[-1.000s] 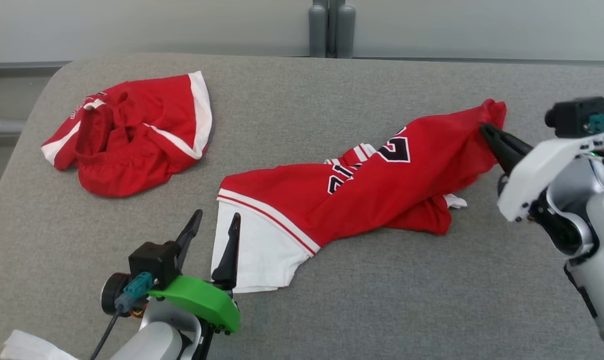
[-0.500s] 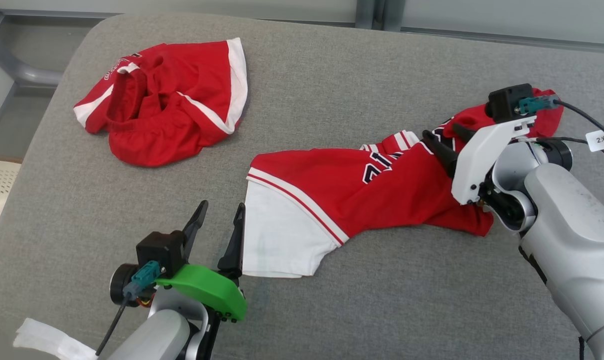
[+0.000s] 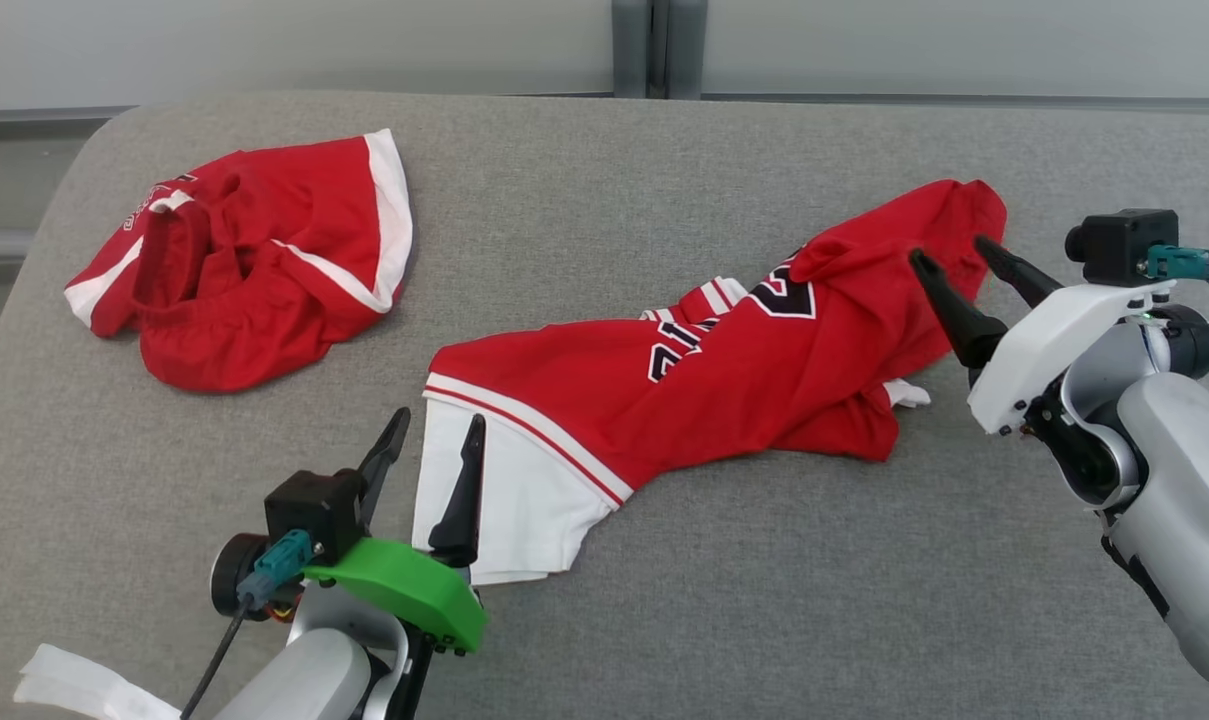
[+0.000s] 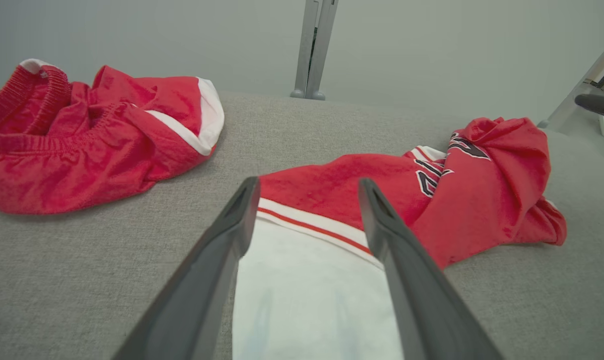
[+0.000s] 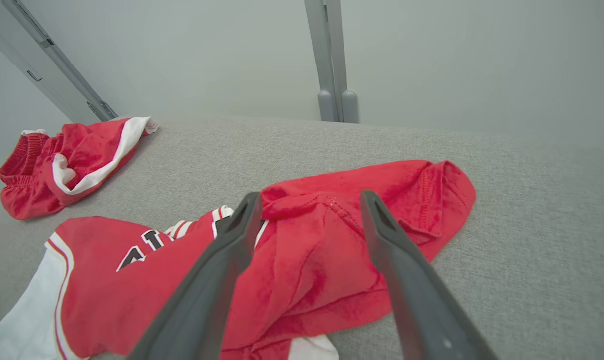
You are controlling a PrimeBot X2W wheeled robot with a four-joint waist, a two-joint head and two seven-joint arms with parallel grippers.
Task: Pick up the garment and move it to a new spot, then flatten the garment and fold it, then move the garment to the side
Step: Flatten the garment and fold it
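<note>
Grey padded table (image 3: 664,170): we saw the jersey (image 3: 724,390) crumpled across its middle, shorts (image 3: 254,270) at far left. Our left gripper (image 3: 439,418) was spread open at the jersey's white hem, our right gripper (image 3: 949,248) spread open over its red end, holding nothing.

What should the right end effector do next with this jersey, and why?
Probably lower the right end effector and close on the bunched red end of the jersey. Its jaws stand open just over that fold, the left end effector waits open at the white hem, and the cloth lies crumpled, not flat.
</note>
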